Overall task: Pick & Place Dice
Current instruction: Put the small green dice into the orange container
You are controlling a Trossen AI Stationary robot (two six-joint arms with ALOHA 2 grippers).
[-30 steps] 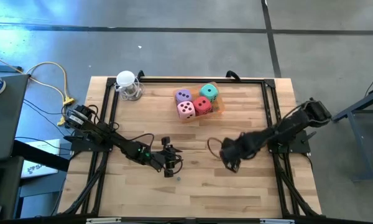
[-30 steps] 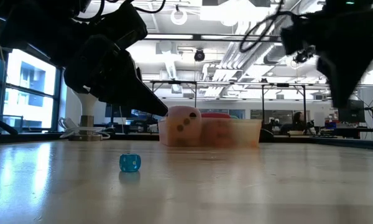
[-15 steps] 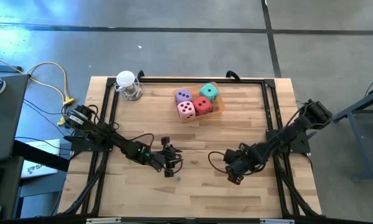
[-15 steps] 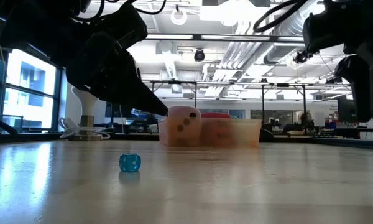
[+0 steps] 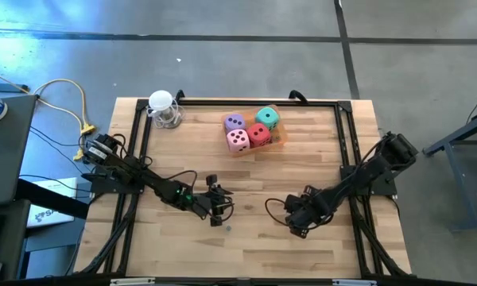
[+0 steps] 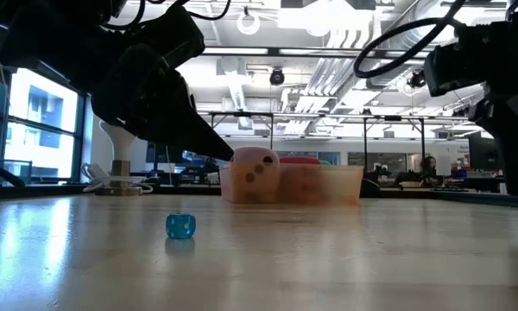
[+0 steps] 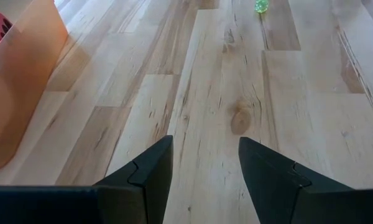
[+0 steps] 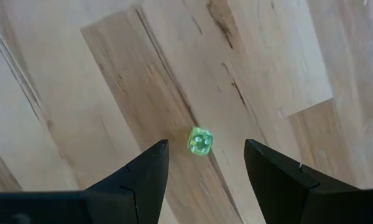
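Dice: purple (image 5: 234, 121), teal (image 5: 267, 118), red (image 5: 260, 134) and pink (image 5: 238, 141), bunched together in orange tray (image 5: 280, 138) at far side of table (image 5: 246, 246), well away from both pincers

Left pincer (image 5: 216, 213): low over bare wood near table middle, fingers (image 7: 143, 177) apart, nothing between; tray edge off to one side ahead, small green bead (image 7: 261, 6) farther ahead

Right pincer (image 5: 299, 226): pointed down at table, fingers (image 8: 273, 174) apart and empty; tiny green die (image 8: 200, 141) lying on wood just below the gap, untouched

Tiny blue die (image 6: 180, 225) alone on wood, nearer the camera than tray
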